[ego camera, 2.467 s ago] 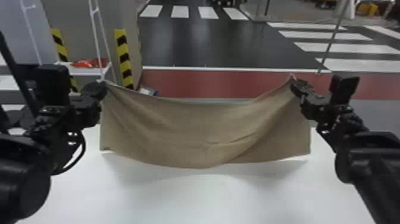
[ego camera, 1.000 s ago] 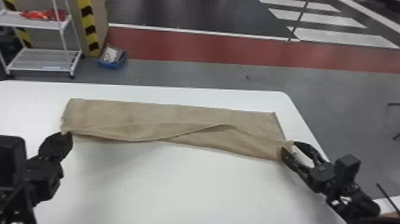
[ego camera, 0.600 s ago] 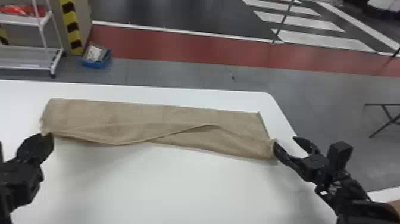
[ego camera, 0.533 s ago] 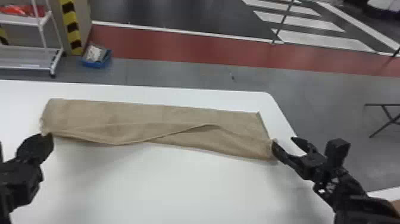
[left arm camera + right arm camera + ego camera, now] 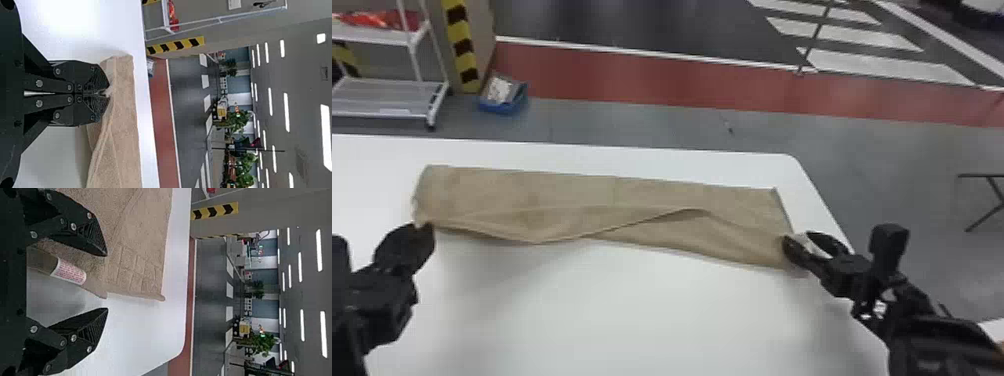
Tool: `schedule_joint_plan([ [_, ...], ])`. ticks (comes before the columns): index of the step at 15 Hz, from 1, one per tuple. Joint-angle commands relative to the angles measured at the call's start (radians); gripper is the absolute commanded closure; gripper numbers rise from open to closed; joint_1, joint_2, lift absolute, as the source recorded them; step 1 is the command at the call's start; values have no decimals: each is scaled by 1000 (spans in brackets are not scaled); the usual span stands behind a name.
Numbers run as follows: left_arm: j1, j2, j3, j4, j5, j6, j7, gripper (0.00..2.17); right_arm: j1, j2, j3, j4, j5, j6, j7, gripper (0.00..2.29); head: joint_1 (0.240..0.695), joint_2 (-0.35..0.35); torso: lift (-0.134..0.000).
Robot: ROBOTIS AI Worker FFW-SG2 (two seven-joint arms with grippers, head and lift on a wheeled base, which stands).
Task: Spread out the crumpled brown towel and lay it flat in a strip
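- Label: a white label (image 5: 69,271) with rows of small red print noted at the edge of the brown towel (image 5: 137,235), right wrist view; wording not legible.
- Hazard marking: a yellow-and-black striped band (image 5: 463,47) observed on the upright panel (image 5: 483,30), head view; no lettering made out.
- Floor marking: white crossing bars (image 5: 882,65) recorded on the dark floor (image 5: 652,25).
- Words, numbers, brands: none could be read.
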Motion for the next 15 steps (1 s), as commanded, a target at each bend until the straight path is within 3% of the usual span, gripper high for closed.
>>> schedule_joint_plan([
  [1, 8, 2, 4, -5, 0, -16, 0, 1436, 6, 7, -9, -48, -15, 40, 4, 566, 695, -238, -124],
  [2, 11, 2, 8, -5, 0, -22, 2, 1436, 15, 7, -14, -55, -17, 40, 4, 566, 695, -236, -124],
  [5, 24, 2, 18, -22, 0, -35, 2, 1436, 27, 3, -40, -95, -26, 77, 10, 886, 695, -230, -124],
  [7, 30, 0, 20, -29, -1, -35, 2, 1436, 35, 3, -60, -100, -35, 95, 24, 910, 695, -233, -124],
  [8, 31, 0, 23, -31, -1, -35, 2, 1436, 41, 5, -69, -103, -37, 83, 23, 775, 695, -236, -124],
  [9, 31, 0, 23, -31, -1, -35, 0, 1436, 44, 8, -75, -103, -38, 71, 23, 373, 695, -240, -124],
  [15, 31, 0, 15, -25, -3, -35, 0, 1436, 39, 7, -62, -104, -15, 92, 23, 367, 695, -253, -124],
])
